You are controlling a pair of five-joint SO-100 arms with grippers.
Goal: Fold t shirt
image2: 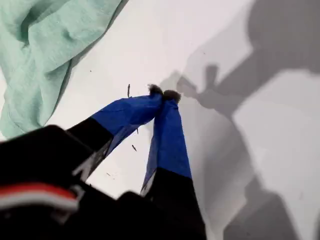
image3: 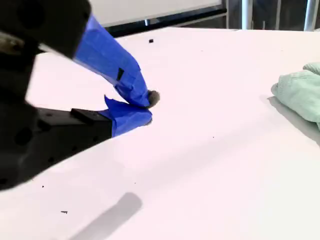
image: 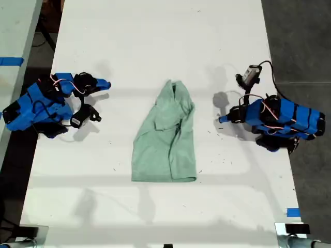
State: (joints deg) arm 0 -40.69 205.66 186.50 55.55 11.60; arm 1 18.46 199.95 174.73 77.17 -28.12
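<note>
exterior view, left to right. the second gripper [image: 106, 83] sits at the exterior view's left, low over the white table [image: 155, 41], well apart from the cloth. its own wrist view shows the jaws pinched together, tips touching, nothing between them [image3: 147, 107].

the t shirt [image: 165, 137] lies mid-table, already narrowed into a long strip. it is tapered and rumpled at the far end, with a squarer hem nearest the exterior view's bottom edge. an overlapping flap runs down its length.

the first gripper [image: 221, 119] is at the exterior view's right, near the shirt's edge but not touching it. its jaws are also closed on nothing [image2: 164, 95].

judgement: the lengthwise folds look done and an end-to-end fold is probably left. to do it well:
- open both sets of jaws before descending.
- take the two hem corners at once, one per arm.
- pinch all layers, or the flap is likely to slide open.
- lift only enough to clear the table, carry the hem over the tapered end at matched speed, then lay it down before releasing.

risk: grabbing one layer only and skewing the strip.
</note>
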